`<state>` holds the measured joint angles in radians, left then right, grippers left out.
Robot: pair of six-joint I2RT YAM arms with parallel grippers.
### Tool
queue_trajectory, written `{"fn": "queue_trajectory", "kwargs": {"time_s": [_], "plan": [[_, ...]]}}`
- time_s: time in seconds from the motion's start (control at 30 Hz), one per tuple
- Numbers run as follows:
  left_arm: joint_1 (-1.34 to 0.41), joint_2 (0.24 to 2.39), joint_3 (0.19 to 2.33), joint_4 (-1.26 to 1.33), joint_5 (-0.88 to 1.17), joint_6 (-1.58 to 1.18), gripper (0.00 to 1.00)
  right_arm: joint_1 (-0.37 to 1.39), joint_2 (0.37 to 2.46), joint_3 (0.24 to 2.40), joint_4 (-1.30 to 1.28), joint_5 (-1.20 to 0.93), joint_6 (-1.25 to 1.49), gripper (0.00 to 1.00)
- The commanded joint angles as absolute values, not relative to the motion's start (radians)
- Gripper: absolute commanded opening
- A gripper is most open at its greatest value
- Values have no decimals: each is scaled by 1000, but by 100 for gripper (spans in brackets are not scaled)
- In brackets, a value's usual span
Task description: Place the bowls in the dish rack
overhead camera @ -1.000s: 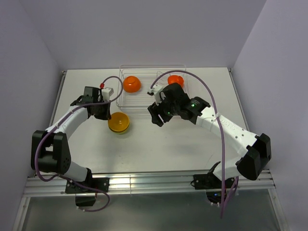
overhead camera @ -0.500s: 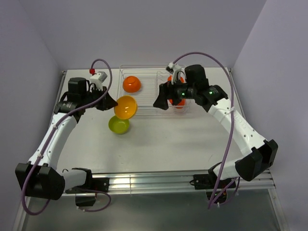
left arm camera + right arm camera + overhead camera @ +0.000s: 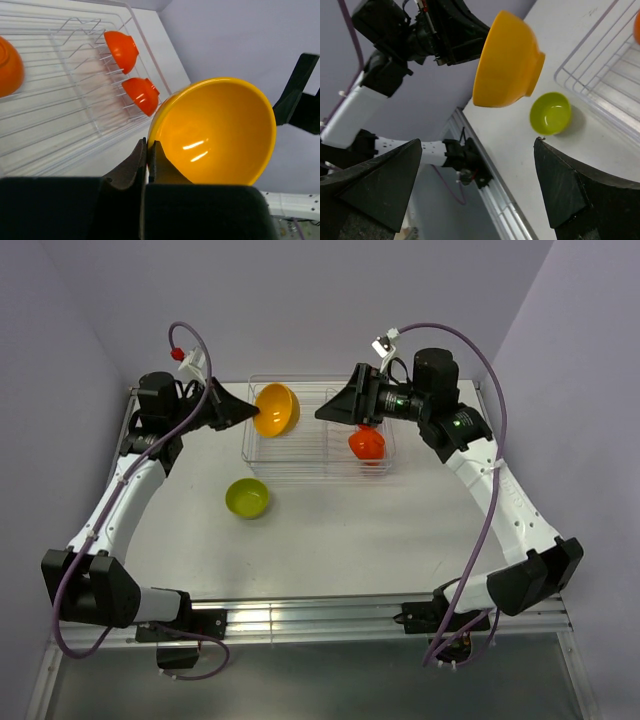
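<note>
Orange bowl (image 3: 7,67) partly beyond the left wrist view's edge.

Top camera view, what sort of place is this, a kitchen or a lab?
Probably a robot test cell, not a kitchen: a white table boxed in by plain lavender walls, a left arm and right arm bolted to its near rail, and a dish rack and bowls.

The left tool (image 3: 470,35) grips yellow bowl (image 3: 507,62); yellow-green bowl (image 3: 550,113) lies apart.
</note>
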<state>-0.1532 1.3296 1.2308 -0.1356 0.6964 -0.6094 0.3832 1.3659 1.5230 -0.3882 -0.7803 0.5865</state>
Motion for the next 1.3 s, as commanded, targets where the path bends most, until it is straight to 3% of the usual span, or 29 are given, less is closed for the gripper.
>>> {"fn": "queue_trajectory", "kwargs": {"time_s": [0.0,0.43,1.27], "plan": [[-161,1347,1258,44,723,-748,0,379,1373,1532,-296,-792,744,100],[-163,1359,1235,90,736,-816,0,399,1440,1483,-199,-764,917,100],[-189,1327,1163,167,776,-897,0,476,1483,1519,-231,-742,776,100]]}}
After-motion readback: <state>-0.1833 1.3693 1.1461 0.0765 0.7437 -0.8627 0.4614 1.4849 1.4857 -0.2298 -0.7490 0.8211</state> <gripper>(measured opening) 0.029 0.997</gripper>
